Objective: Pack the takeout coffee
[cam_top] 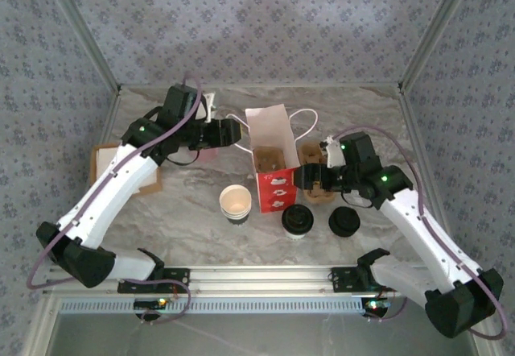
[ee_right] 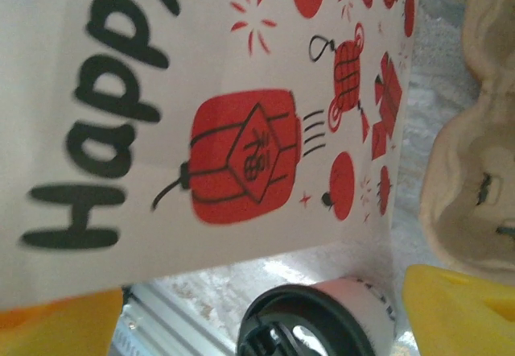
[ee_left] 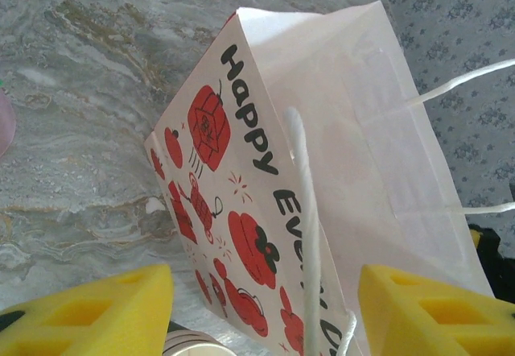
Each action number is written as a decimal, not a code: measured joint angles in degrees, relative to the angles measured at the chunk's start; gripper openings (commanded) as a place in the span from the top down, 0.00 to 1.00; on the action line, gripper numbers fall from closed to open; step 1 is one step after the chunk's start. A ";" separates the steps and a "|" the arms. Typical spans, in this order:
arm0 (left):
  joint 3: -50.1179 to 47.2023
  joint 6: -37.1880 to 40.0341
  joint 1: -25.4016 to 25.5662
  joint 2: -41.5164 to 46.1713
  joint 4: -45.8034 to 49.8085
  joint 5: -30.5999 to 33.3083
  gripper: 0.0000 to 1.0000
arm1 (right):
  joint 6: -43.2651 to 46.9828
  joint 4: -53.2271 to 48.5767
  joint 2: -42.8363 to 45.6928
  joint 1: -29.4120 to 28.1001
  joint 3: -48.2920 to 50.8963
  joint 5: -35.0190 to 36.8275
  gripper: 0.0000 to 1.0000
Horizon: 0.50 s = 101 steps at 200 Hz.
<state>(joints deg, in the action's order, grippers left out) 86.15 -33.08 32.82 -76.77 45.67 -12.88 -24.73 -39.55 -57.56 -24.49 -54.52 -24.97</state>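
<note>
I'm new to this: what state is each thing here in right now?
paper bag: upright, mouth open.
takeout coffee: upright, lid on, outside the bag.
stack of cups: upright, lidless.
black lids: loose, on no cup.
left gripper: jaws open, holding nothing.
right gripper: jaws open, holding nothing.

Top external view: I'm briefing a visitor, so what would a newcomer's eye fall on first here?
The white paper bag printed with red lanterns stands open at the centre of the table, flanked by the left gripper and right gripper, both open. In front of it sit the takeout coffee with its black lid and a lidless stack of white cups.
</note>
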 measured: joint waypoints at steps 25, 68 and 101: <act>-0.92 -0.17 0.20 1.42 -0.26 0.02 0.38 | 0.59 0.87 -2.60 0.07 0.00 2.12 0.14; -1.25 -0.50 0.20 2.91 -0.90 0.02 0.38 | 1.33 0.83 -4.96 0.63 -0.55 6.01 0.15; -1.53 -0.59 0.20 2.91 -1.25 0.04 0.39 | 1.70 0.85 -7.06 0.92 -1.36 7.39 0.14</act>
<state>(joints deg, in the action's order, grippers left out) 84.62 -33.67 33.01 -73.87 44.42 -12.84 -23.03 -38.70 -64.62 -23.57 -55.88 -17.58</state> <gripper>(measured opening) 0.617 0.855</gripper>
